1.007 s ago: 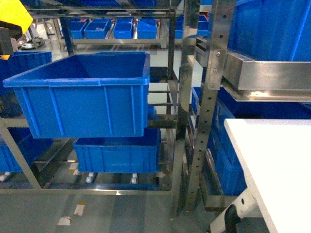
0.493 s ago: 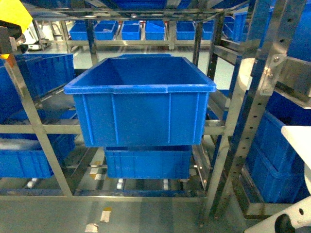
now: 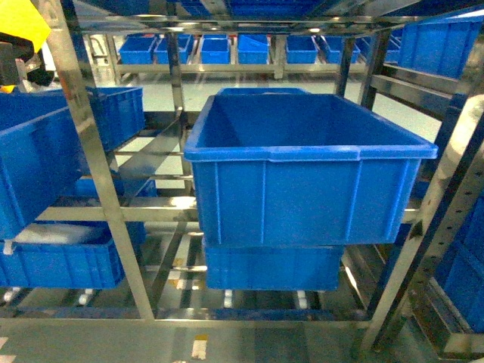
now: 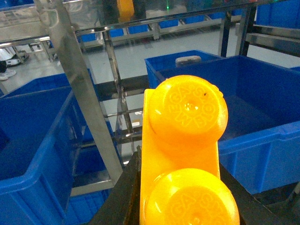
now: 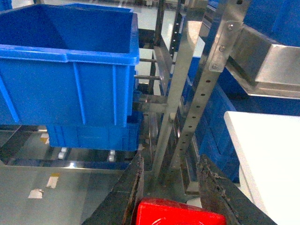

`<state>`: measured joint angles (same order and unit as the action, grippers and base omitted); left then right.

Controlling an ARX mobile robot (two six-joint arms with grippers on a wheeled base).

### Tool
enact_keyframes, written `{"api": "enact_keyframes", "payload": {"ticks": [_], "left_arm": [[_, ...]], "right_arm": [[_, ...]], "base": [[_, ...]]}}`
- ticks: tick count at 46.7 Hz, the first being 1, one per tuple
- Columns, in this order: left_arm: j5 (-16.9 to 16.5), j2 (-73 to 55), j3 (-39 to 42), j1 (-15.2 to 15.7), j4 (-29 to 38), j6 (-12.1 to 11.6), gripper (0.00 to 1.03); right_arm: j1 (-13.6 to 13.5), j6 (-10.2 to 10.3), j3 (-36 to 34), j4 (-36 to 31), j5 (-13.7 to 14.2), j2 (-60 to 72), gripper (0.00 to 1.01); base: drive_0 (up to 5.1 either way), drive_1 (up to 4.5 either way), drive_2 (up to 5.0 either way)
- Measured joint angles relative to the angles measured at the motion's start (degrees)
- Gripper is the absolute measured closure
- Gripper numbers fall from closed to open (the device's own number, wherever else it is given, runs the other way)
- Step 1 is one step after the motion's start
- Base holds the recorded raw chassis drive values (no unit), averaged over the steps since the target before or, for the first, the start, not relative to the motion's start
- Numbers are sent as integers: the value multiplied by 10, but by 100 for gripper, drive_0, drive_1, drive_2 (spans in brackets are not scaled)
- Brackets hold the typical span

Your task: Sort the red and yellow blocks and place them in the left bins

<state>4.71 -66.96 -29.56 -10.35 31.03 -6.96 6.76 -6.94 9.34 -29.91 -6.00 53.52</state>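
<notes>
Left gripper around yellow block

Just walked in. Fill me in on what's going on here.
The robot faces a steel rack of blue crates. Its left gripper is shut on a yellow two-stud block, and its right gripper is shut on a red block. A big open blue crate sits on the rack straight ahead in the head view. Neither block has been dropped in yet.
</notes>
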Motion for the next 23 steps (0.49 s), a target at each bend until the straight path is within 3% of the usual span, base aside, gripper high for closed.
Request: {"api": "enact_keyframes", "payload": {"ticks": [23], "left_arm": [[0,-1,0,0,-2,0,77]], "right_arm": [[0,0,0,-1,0,0,73]], "base": [[-467,379,103]]}}
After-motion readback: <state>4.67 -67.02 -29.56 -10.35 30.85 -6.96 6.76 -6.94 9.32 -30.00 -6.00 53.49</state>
